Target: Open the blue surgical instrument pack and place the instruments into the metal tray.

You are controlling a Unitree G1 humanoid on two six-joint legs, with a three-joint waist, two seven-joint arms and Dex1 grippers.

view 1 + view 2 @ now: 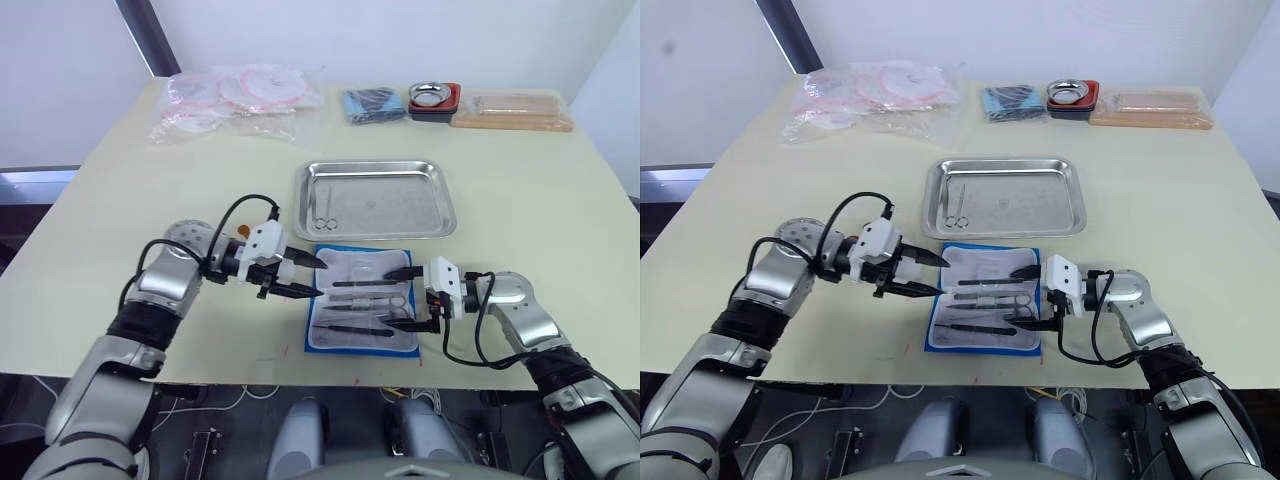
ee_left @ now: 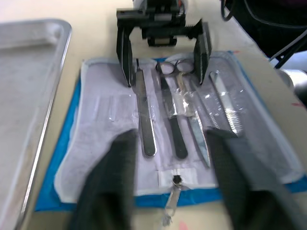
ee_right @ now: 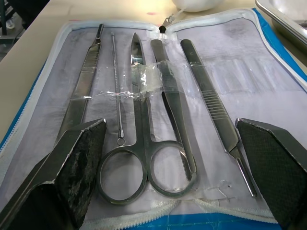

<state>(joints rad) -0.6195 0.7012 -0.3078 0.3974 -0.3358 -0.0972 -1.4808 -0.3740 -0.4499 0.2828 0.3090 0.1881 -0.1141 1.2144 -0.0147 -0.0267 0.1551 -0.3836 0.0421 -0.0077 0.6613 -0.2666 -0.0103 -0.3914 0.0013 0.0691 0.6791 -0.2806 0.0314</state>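
Observation:
The blue surgical instrument pack (image 1: 350, 262) lies unzipped and flat near the table's front edge, whitish lining up. Several instruments (image 1: 365, 299) rest in its clear pockets: scissors (image 3: 139, 108), tweezers (image 3: 175, 103), a ridged handle (image 3: 211, 103) and slim probes. My left gripper (image 1: 318, 277) is open at the pack's left edge, fingers pointing over it. From the pack's right side, my right gripper (image 1: 392, 299) is open and straddles the instruments' handles without touching them. Just behind the pack is the metal tray (image 1: 425, 195), with one small pair of scissors (image 1: 322, 215) at its left end.
Along the table's back edge are clear bags with pink rings (image 1: 235, 95), a darker blue folded bundle (image 1: 372, 104), a small round metal bowl on a red base (image 1: 433, 98) and a wooden box (image 1: 512, 110). The pack's front edge is close to the table's front edge.

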